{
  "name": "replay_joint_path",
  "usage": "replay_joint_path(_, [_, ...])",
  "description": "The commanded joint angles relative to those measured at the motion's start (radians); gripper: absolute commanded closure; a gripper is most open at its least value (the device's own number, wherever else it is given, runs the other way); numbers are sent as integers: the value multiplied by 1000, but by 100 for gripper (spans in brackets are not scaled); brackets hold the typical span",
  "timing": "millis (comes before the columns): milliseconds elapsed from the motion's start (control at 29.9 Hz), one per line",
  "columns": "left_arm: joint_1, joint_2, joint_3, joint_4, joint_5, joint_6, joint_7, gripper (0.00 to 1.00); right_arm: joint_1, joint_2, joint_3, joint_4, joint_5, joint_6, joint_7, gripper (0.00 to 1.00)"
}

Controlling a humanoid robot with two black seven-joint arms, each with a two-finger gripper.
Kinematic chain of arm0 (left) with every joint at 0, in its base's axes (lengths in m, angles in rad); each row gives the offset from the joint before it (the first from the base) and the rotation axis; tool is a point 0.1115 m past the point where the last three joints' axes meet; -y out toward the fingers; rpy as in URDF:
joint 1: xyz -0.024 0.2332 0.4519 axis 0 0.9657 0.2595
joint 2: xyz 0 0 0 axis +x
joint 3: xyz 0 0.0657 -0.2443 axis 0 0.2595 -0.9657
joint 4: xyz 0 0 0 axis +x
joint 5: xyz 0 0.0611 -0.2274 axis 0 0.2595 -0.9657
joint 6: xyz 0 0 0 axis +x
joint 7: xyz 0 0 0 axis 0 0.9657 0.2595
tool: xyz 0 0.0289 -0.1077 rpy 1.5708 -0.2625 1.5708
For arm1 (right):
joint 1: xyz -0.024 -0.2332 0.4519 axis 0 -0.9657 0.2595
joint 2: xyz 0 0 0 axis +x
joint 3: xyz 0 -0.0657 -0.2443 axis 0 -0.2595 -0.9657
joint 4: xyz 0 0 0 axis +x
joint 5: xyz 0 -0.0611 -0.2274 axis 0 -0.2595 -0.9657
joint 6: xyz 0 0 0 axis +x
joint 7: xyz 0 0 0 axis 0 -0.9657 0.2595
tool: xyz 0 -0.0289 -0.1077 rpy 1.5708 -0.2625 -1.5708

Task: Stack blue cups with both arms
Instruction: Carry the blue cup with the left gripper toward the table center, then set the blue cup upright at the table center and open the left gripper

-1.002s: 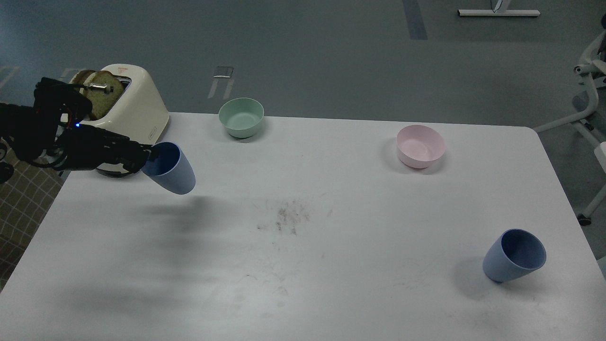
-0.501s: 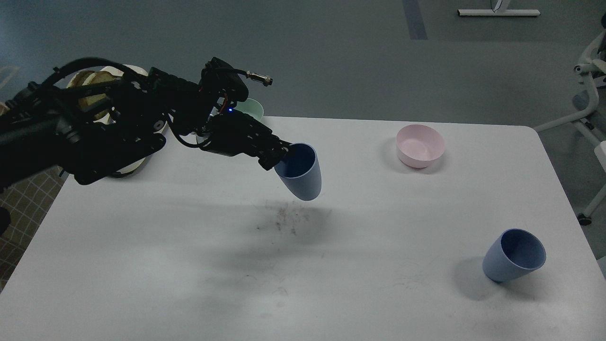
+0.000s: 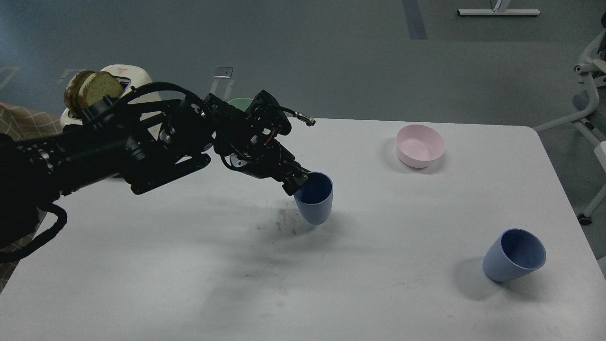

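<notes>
My left gripper [image 3: 299, 182] reaches in from the left and is shut on the left rim of a blue cup [image 3: 316, 199]. It holds the cup upright at the middle of the white table [image 3: 189, 265], its base at or just above the surface. The second blue cup [image 3: 513, 255] stands at the front right, leaning in this view with its mouth facing me. My right arm is out of view.
A pink bowl [image 3: 420, 146] sits at the back right. A mint-green bowl [image 3: 239, 102] at the back is mostly hidden behind my left arm. A cream toaster [image 3: 125, 78] with bread slices [image 3: 92, 90] stands at the back left corner. A dirty smudge [image 3: 284, 220] marks the table's middle.
My left arm has carried the blue cup from the back left, by the toaster, rightward to the table's middle and lowered it. The other cup has not moved.
</notes>
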Motion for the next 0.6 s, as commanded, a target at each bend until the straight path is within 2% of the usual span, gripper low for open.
replay_joint_path(0, [2, -18, 2, 26, 1, 0, 0, 100, 0, 1, 0, 0, 0, 0, 0, 0])
replay_joint_path(167, [1, -38, 3, 70, 1, 0, 0, 100, 0, 1, 0, 0, 0, 0, 0, 0])
replay_joint_path(568, [5, -41, 3, 70, -1, 0, 0, 100, -3, 1, 0, 2, 0, 0, 0, 0])
